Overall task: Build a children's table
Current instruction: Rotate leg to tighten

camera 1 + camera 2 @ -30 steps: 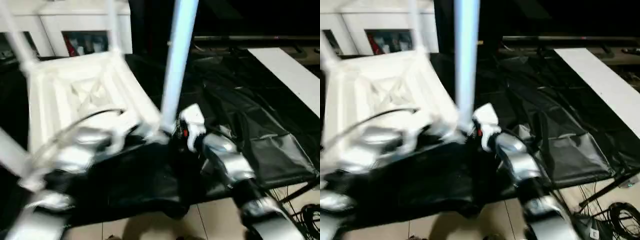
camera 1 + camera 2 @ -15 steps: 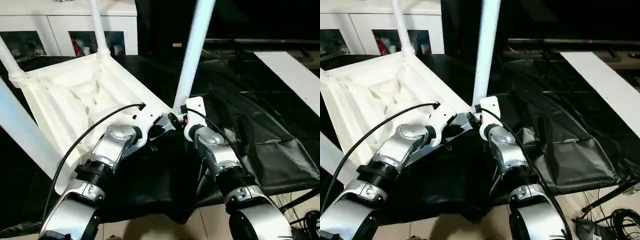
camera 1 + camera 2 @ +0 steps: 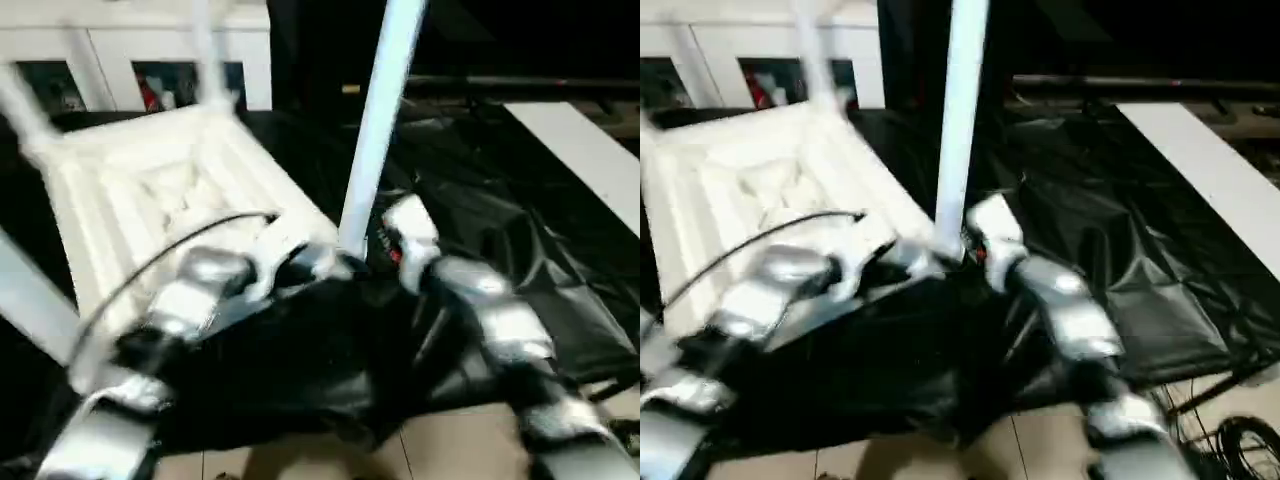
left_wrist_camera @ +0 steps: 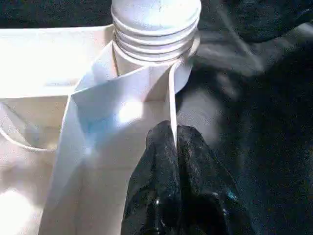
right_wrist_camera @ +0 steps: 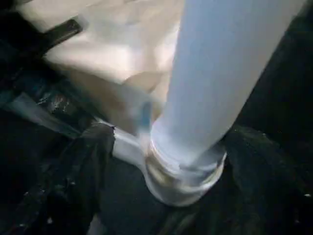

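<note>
While the upturned tabletop fills the left half of the frame on the black sheet, the left gripper pinches its thin rim wall; the right gripper straddles the upright leg, jaws apart.

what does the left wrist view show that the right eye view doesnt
Left wrist view alone: the left gripper with its jaws shut on a thin wall of the tabletop, and the ridged base of the near leg seated in its corner socket.

Right eye view alone: both silver forearms, the white cabinet, and a far leg.

Both share the tabletop and the near leg.
</note>
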Available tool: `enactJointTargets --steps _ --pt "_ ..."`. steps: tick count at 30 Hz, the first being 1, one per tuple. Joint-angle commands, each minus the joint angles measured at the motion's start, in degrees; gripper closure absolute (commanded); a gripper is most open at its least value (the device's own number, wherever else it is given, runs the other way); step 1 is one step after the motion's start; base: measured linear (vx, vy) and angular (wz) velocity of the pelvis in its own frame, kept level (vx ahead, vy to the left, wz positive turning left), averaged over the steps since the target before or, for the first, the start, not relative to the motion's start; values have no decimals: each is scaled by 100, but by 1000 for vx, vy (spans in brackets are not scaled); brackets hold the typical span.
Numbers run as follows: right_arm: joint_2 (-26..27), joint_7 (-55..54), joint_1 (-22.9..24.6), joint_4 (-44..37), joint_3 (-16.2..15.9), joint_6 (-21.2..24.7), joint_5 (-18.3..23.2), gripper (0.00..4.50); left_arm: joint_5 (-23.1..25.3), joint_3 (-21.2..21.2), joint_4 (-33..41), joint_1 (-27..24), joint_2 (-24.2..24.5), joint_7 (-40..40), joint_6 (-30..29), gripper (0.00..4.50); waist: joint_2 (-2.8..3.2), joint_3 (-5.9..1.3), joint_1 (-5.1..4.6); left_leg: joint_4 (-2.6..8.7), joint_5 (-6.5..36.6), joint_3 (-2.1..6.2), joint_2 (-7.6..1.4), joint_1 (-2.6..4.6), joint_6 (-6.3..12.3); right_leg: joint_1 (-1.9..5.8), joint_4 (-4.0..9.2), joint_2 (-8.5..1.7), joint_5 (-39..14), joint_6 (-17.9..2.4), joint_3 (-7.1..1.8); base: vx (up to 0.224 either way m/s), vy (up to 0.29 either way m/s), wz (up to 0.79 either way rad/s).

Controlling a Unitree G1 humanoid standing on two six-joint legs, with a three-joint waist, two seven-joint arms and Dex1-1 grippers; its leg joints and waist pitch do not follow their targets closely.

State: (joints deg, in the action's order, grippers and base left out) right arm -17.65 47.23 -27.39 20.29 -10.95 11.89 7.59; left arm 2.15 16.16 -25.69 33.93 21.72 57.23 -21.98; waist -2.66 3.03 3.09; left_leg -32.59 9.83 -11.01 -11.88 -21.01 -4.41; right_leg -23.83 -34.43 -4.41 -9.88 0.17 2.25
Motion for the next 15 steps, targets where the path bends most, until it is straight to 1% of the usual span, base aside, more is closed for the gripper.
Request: enactJointTargets --steps 1,2,4,5,6,7,8,9,10,11,12,15 --pt "-354 672 126 -244 -66 -114 107 64 38 472 29 -377 335 836 20 450 2 -289 32 377 1494 43 -140 53 175 254 440 -292 -1606 -1007 -206 0 0 0" --pt "-354 672 126 -244 -66 -114 107 64 38 472 29 -377 335 836 20 450 5 -290 34 382 1516 45 -138 53 163 251 435 -289 -1628 -1021 -203 0 0 0" --pt "-453 904 149 -246 -82 -153 104 64 -78 544 276 -473 539 1225 113 450 -11 -276 22 384 1620 37 -128 59 123 222 455 -284 -1790 -1014 -204 0 0 0" --pt "-503 1040 155 -269 -118 -166 101 64 -173 553 393 -522 627 1446 174 450 -5 -283 36 387 1634 51 -138 59 118 228 442 -296 -1831 -998 -203 0 0 0" --pt "-503 1040 155 -269 -118 -166 101 64 -173 553 393 -522 627 1446 174 450 -9 -283 29 389 1600 44 -137 57 119 224 442 -292 -1793 -1000 -208 0 0 0" --pt "-537 1157 151 -283 -166 -167 103 64 -264 541 488 -553 683 1597 154 450 3 -286 45 381 1571 34 -143 92 107 202 436 -280 -1691 -1045 -209 0 0 0" --pt "-590 1270 162 -363 -238 -125 132 64 -328 542 569 -582 742 1737 226 450 16 -286 54 380 1558 32 -145 98 107 201 431 -279 -1628 -1076 -210 0 0 0" --pt "-608 1317 155 -391 -306 -94 129 64 -343 536 615 -588 775 1770 192 450 0 -290 55 380 1480 28 -142 80 114 218 406 -269 -1479 -1112 -206 0 0 0" --pt "-608 1317 155 -391 -306 -94 129 64 -343 536 615 -588 775 1770 192 450 9 -294 65 382 1447 29 -144 83 114 223 393 -267 -1404 -1128 -205 0 0 0" --pt "-615 1393 141 -397 -421 -94 114 64 -333 527 631 -578 808 1777 169 450 -1 -302 66 373 1356 24 -142 78 131 234 372 -265 -1219 -1168 -203 0 0 0" --pt "-626 1438 149 -421 -464 -83 100 64 -338 519 650 -583 831 1791 151 450 -12 -304 70 368 1285 19 -138 72 146 242 363 -268 -1110 -1199 -200 0 0 0" --pt "-649 1565 161 -433 -532 -114 92 64 -358 510 673 -591 876 1841 152 450 -21 -304 81 356 1212 15 -128 59 181 261 353 -276 -1045 -1210 -201 0 0 0"
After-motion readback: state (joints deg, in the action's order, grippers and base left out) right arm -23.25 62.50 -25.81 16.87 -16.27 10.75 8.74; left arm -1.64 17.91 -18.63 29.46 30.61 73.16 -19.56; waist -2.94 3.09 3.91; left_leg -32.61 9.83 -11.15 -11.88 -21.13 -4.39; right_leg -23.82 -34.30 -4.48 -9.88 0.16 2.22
